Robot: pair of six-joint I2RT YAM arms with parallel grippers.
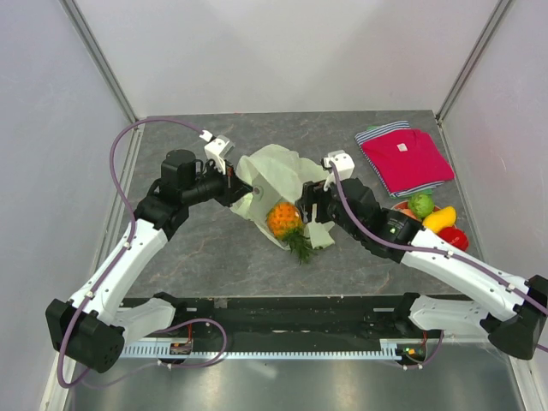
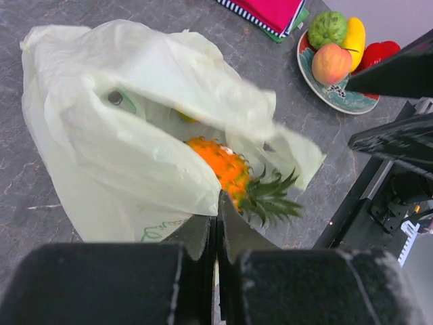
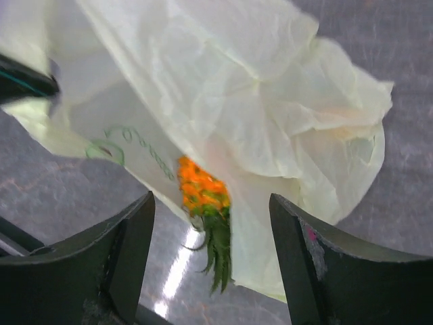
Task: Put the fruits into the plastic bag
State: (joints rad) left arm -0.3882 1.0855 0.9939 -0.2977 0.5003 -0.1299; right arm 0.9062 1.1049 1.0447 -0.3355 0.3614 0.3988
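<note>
The pale-green plastic bag lies mid-table with its mouth towards the arms. The orange pineapple lies in the mouth, body half under the film and green crown sticking out. My left gripper is shut on the bag's left edge; the wrist view shows its jaws pinching the film beside the pineapple. My right gripper is open and empty, its jaws up by the bag's film, to the right of the pineapple. The green fruit, yellow piece and red piece sit on the plate; the peach lies there too.
The teal floral plate stands at the right, beside my right forearm. A folded red shirt lies at the back right. Grey walls close in the table on three sides.
</note>
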